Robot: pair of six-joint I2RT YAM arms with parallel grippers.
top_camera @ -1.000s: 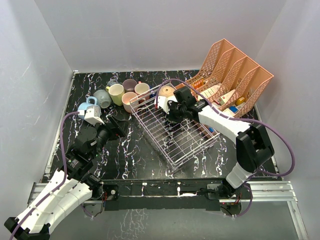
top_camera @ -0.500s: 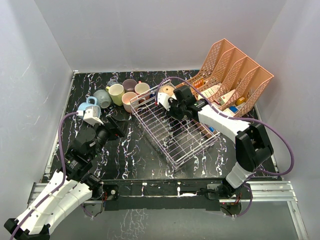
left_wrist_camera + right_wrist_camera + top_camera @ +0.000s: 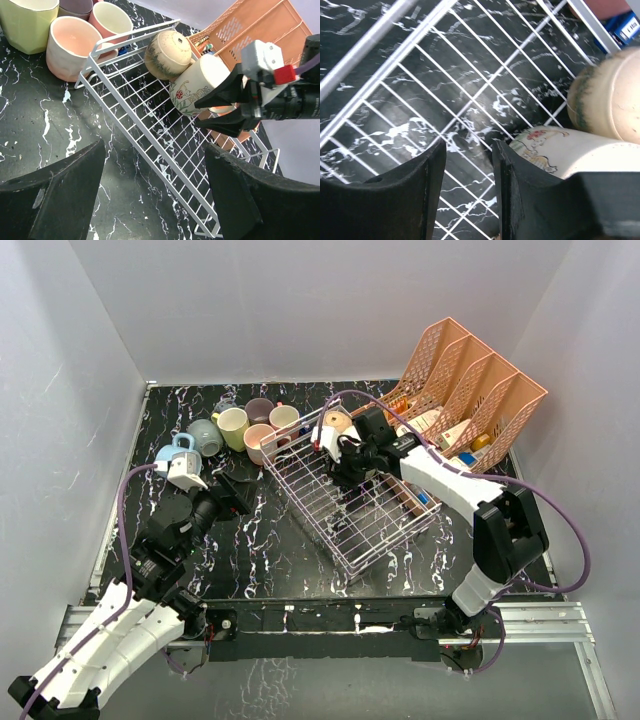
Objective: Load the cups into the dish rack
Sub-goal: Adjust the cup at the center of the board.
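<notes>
The wire dish rack (image 3: 350, 508) stands mid-table. A tan cup (image 3: 335, 423) and a white picture-printed cup (image 3: 196, 86) stand upside down at its far corner. My right gripper (image 3: 342, 465) hovers over the rack with its jaws slightly apart and empty. The printed cup (image 3: 570, 152) lies just outside its right finger, beside the tan cup (image 3: 610, 100). Light blue (image 3: 172, 452), grey-blue (image 3: 205, 435), yellow (image 3: 233, 425), mauve (image 3: 260, 408) and pink (image 3: 260, 440) cups stand on the table behind the rack's left side. My left gripper (image 3: 240, 490) is open and empty, left of the rack.
A salmon-pink lattice file organiser (image 3: 470, 390) holding small items stands at the back right, close to the rack's far side. White walls enclose the black marble table (image 3: 250, 550).
My right gripper has shifted slightly over the rack's far end. The left arm has not moved.
</notes>
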